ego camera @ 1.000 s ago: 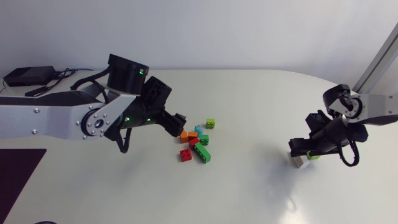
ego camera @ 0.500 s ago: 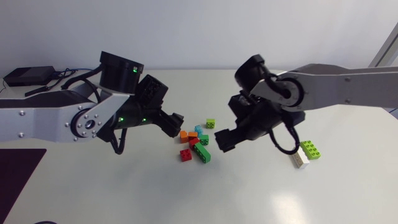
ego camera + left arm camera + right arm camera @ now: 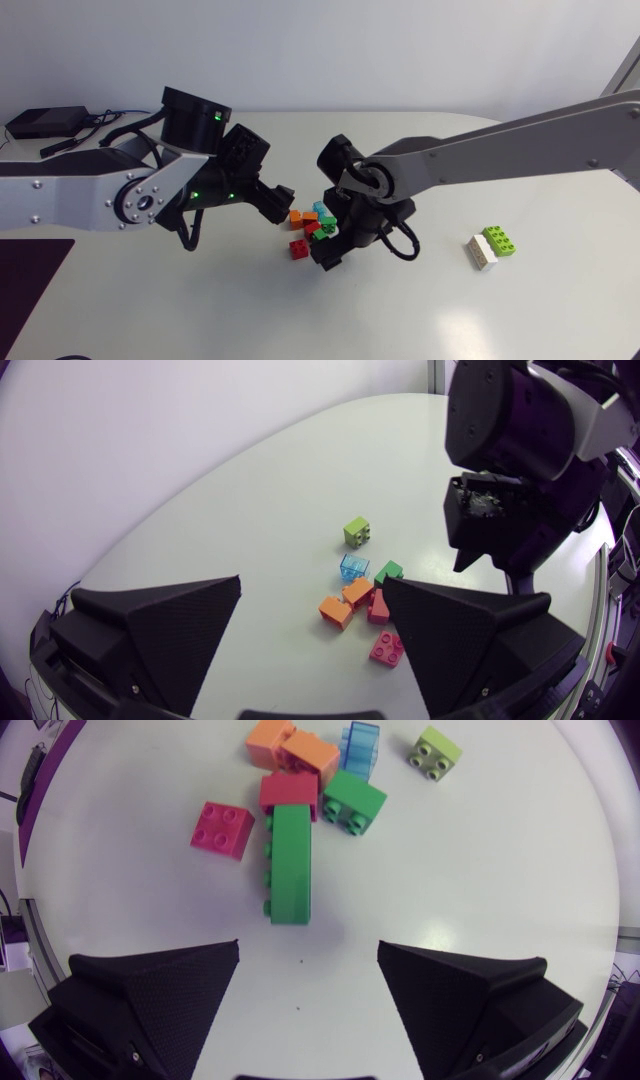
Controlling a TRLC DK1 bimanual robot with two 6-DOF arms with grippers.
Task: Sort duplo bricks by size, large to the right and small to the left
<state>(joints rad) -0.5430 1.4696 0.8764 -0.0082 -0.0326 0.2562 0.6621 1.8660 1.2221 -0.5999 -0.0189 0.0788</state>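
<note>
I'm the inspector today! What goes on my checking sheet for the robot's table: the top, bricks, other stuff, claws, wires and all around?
Surface: white table, plain.
Job's things: middle heap of long green brick, pink brick, red brick, orange bricks, clear blue brick, small green brick; small lime brick slightly apart; large lime brick and white brick side by side at the right.
Clutter: black box at the far left corner.
Grippers: left gripper open, empty, heap ahead of it; right gripper open, empty, long green brick just ahead.
Cables: wires by the black box; black loop on the right arm.
Surroundings: white wall behind the table.
</note>
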